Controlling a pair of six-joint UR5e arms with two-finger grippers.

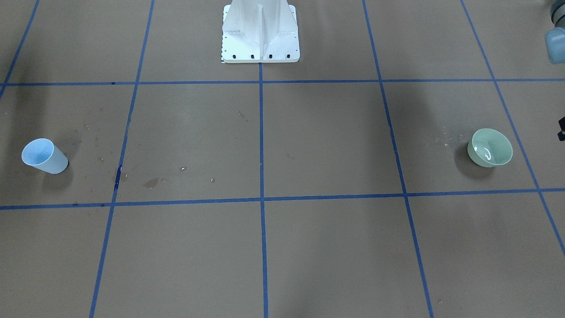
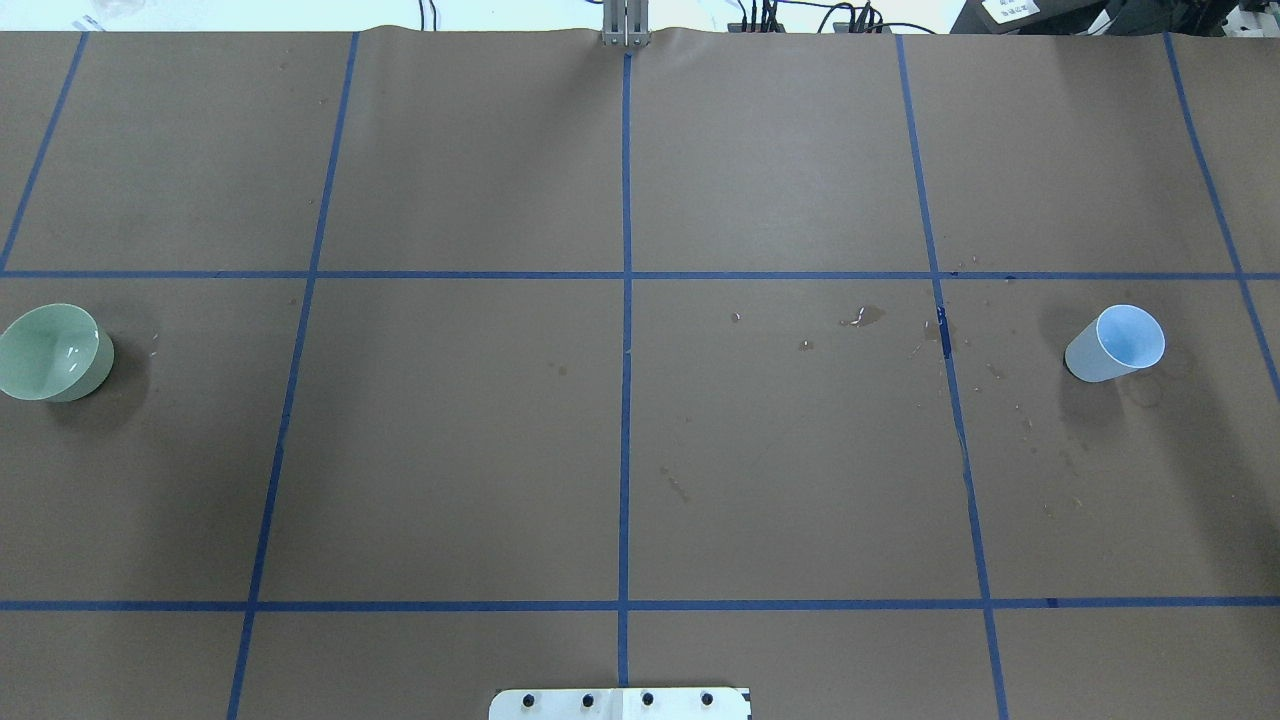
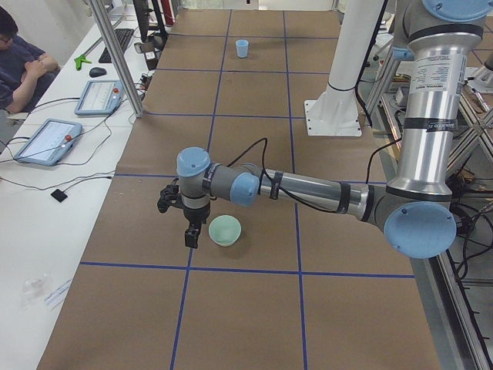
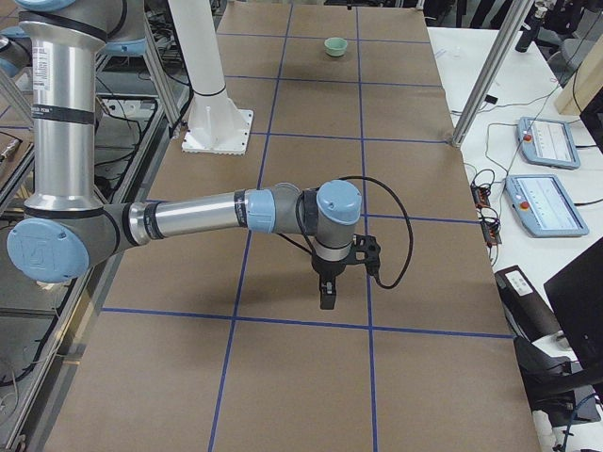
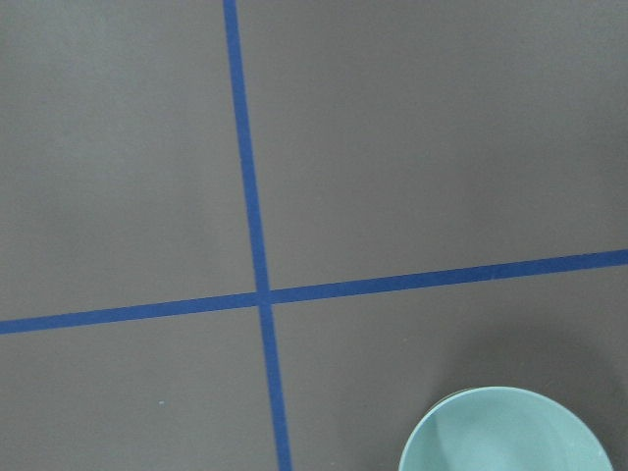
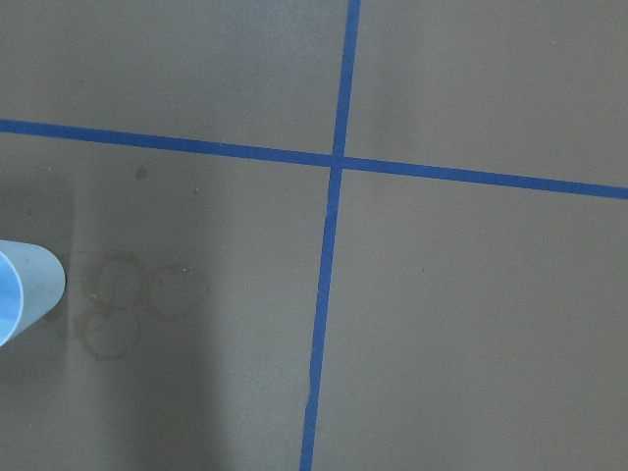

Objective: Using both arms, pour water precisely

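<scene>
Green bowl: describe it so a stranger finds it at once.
Start at the brown table crossed by blue tape lines and go to its end on the robot's left. There the green bowl stands, the left arm's claw hanging beside it. It is low, wide and pale green; the only other vessel, at the far end, is a taller pale blue cup.

A: Entry one, green bowl point(image 2: 55, 352)?
B: Clipped by the overhead view's left edge. In the left wrist view only its upper rim showed, the rest cut off at the bottom.
A: Entry two, blue cup point(image 6: 20, 292)?
B: A sliver at the right wrist view's left edge. Contents could not be told.
A: Left gripper point(image 3: 190, 240), right gripper point(image 4: 327, 299)?
B: Whole in the side views only. Jaw spacing could not be told.
A: Left arm point(image 1: 555, 37)?
B: In the front view, one joint at the top right corner and a black bit of the gripper at the right edge, the rest out of frame.
</scene>
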